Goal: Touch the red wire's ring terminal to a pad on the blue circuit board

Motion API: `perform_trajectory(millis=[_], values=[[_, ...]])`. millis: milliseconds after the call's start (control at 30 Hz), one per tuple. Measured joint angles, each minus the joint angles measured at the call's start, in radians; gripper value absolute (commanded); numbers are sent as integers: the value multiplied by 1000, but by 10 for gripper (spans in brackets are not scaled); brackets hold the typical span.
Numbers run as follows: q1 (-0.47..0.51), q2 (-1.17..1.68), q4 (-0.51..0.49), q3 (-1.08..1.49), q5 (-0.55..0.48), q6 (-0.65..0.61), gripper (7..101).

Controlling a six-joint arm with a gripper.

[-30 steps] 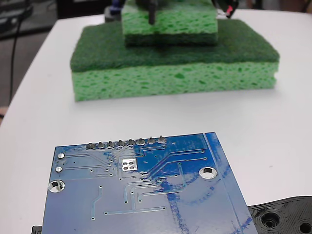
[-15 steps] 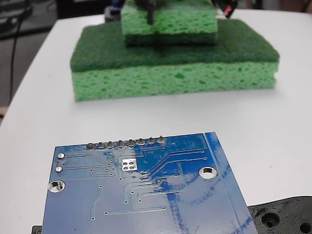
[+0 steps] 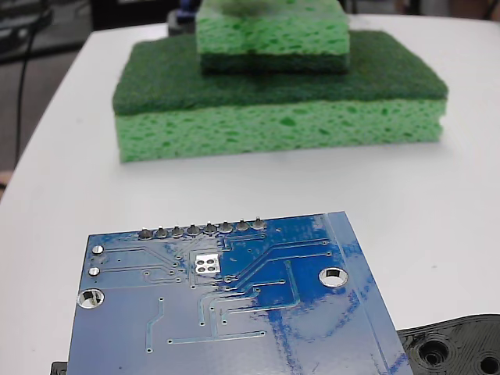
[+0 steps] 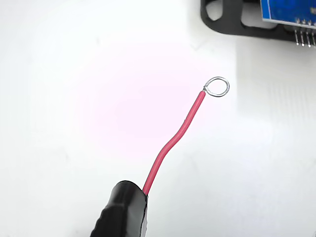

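Approaching: wire [image 4: 175, 136] with ring [image 4: 217, 87] hanging over bare worktop [image 4: 74, 98], board [image 4: 289, 12] at 1 o'clock, well apart. Claw state: cannot tell. Next: carrying ring to pad [image 3: 206, 263], likely needing fine alignment.

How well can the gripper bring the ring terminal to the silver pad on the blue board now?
Probably yes. The pad lies bare on the blue circuit board, nothing over it. The ring terminal hangs free above white table, the board only at the wrist view's corner.

No readable text, labels, numbers anywhere.
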Motion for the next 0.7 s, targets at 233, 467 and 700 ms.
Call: perform_trajectory(millis=[233,467,700], values=[[-9,-100,26,-95,18,-9,1003],[0,-357,37,-305,32,-55,1003],[146,-560,109,-515,-84,-166,1003]])
